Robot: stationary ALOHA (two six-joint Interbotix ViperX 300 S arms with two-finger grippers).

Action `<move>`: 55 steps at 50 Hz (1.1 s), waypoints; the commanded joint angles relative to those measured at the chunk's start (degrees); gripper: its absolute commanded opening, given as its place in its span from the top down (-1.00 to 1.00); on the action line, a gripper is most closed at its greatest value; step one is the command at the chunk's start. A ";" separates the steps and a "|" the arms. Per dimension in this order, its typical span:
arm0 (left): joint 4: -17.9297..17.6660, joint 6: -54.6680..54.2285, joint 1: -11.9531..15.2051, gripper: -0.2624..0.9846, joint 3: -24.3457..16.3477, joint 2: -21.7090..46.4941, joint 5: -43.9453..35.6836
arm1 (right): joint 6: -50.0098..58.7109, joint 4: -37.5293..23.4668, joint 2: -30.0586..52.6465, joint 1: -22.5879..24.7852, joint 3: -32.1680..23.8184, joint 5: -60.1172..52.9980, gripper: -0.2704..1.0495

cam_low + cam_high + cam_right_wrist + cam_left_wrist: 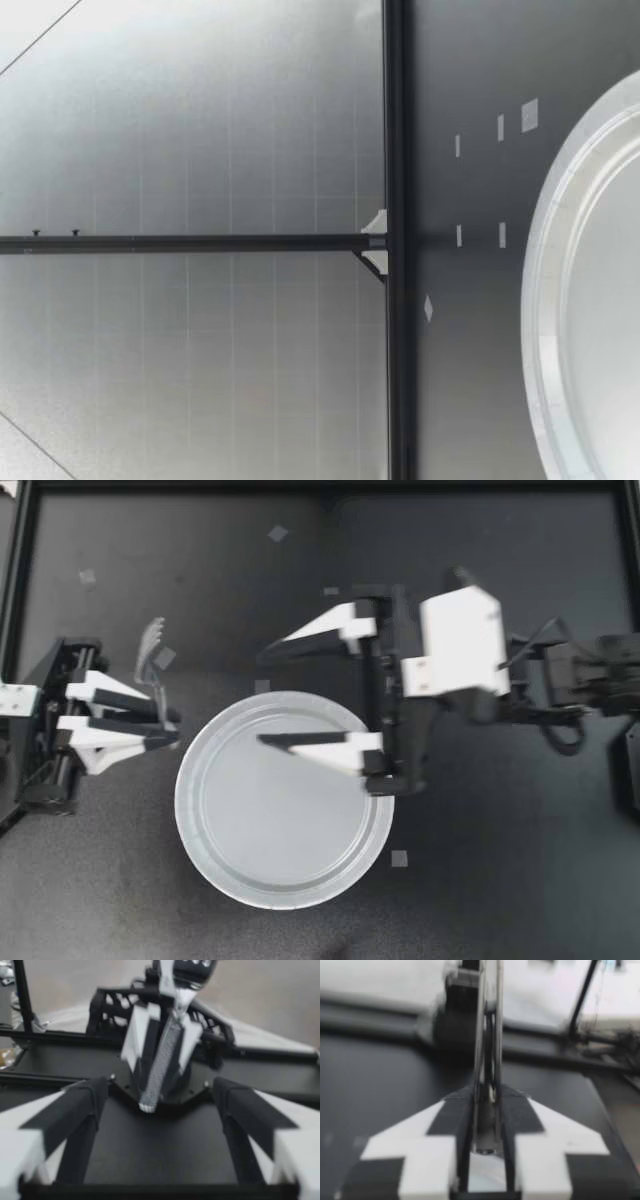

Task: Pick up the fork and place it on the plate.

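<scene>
Fork (152, 652) pinched in left gripper (176, 729), beside plate (192, 798); right gripper (262, 697) spread.

So the plate (192, 815) sits mid-table (480, 880), a bit toward the near side. The left gripper (176, 729) is just off the plate's far-left rim, and the fork (150, 650) is caught between its fingers with the tines pointing toward the far edge, left of the plate. The right gripper (266, 695) reaches in from the right: one finger is over the far part of the plate, the other past its far rim. Tape bits (277, 533) are scattered on the table, most of them beyond the plate and one (399, 858) just off its near-right rim.
</scene>
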 commanded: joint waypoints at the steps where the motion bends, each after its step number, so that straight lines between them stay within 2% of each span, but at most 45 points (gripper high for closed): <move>1: -0.18 -7.73 -0.44 0.74 -0.44 -2.11 17.58 | 1.49 2.55 -5.10 -0.70 5.10 0.09 -0.65; 6: -0.18 -15.73 -2.37 0.74 -0.26 -1.93 31.29 | 2.55 2.90 -4.83 -0.70 7.47 0.09 -0.65; 9: -0.18 -20.48 -4.75 0.74 0.09 -1.85 37.09 | 3.16 2.90 -4.31 -0.97 8.09 0.00 -0.65; 17: -1.05 -30.85 -11.25 0.74 2.20 -1.41 43.59 | 3.87 2.90 -3.16 -1.93 9.05 -0.09 -0.65; 24: -3.78 -36.12 -14.50 0.74 3.25 -0.35 47.99 | 4.57 2.90 -2.81 -2.64 9.76 -0.18 -0.65; 30: -5.71 -36.39 -14.50 0.74 2.64 2.64 51.68 | 5.01 2.81 -2.81 -2.99 10.46 -0.44 -0.65; 35: -5.89 -36.30 -14.41 0.74 1.76 6.42 52.03 | 5.80 2.90 -2.64 -3.16 11.07 -1.23 -0.65; 44: -5.89 -34.01 -14.50 0.74 -0.70 14.24 50.62 | 7.21 2.81 -2.11 -3.43 11.43 -1.76 -0.65; 55: -5.98 -31.90 -14.50 0.74 -1.67 17.84 47.20 | 7.38 2.81 -2.11 -3.43 11.87 -1.93 -0.65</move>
